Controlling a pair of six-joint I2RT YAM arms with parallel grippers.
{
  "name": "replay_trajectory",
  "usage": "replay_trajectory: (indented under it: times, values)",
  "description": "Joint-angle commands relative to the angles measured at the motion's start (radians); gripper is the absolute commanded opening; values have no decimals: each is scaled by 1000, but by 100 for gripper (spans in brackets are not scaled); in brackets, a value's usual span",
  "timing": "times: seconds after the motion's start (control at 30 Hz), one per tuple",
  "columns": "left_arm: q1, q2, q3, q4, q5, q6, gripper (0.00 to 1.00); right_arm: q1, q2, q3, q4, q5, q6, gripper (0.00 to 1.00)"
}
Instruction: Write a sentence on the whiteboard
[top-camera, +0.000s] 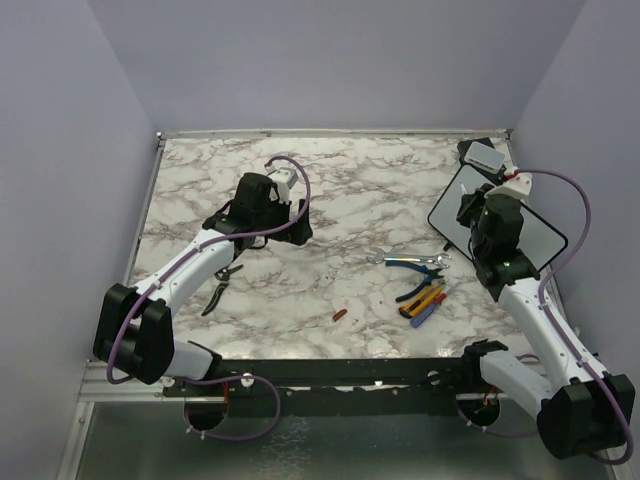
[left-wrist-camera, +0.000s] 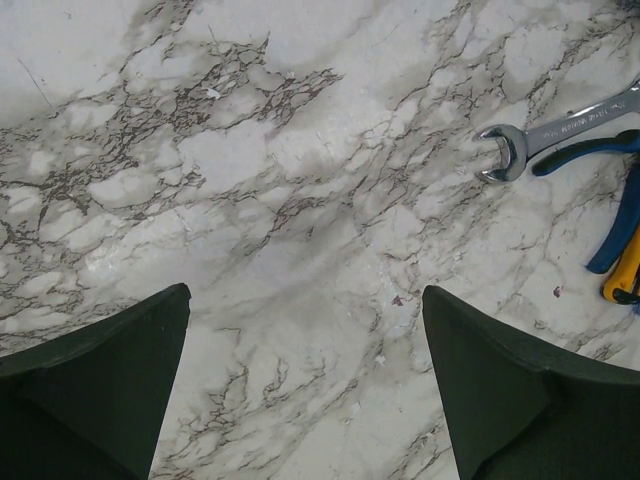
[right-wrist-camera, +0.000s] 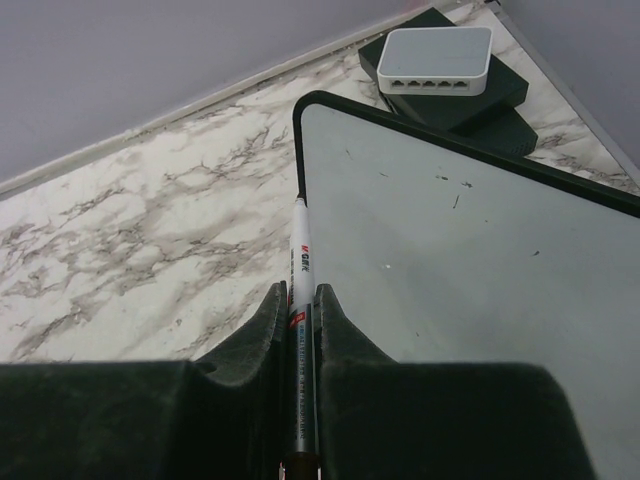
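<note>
The whiteboard (top-camera: 545, 238) stands propped at a slant at the right side of the marble table, white with a thin black frame. It fills the right half of the right wrist view (right-wrist-camera: 460, 270) and carries only a few small dark specks. My right gripper (top-camera: 470, 207) hovers over its left part, shut on a white marker (right-wrist-camera: 300, 270) with a red and blue label. The marker points forward, its tip by the board's left frame edge. I cannot tell whether the tip touches. My left gripper (left-wrist-camera: 305, 292) is open and empty over bare marble at mid-left (top-camera: 295, 222).
A grey-white network switch on a black base (right-wrist-camera: 438, 58) sits past the board's far corner (top-camera: 487, 153). A wrench (left-wrist-camera: 560, 130), blue-handled pliers (left-wrist-camera: 612, 205) and other hand tools lie mid-table. Black shears (top-camera: 222, 287) lie left, and a small red item (top-camera: 340, 315) lies near the front.
</note>
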Motion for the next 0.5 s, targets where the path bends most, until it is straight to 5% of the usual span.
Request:
replay_trajectory:
  times: [0.0,0.47]
  values:
    - [-2,-17,2,3,15,8,99,-10,8,19,39,43,-17,0]
    - [-2,-16,-4,13,35,9,99,-27,43,-10,84,33,-20,0]
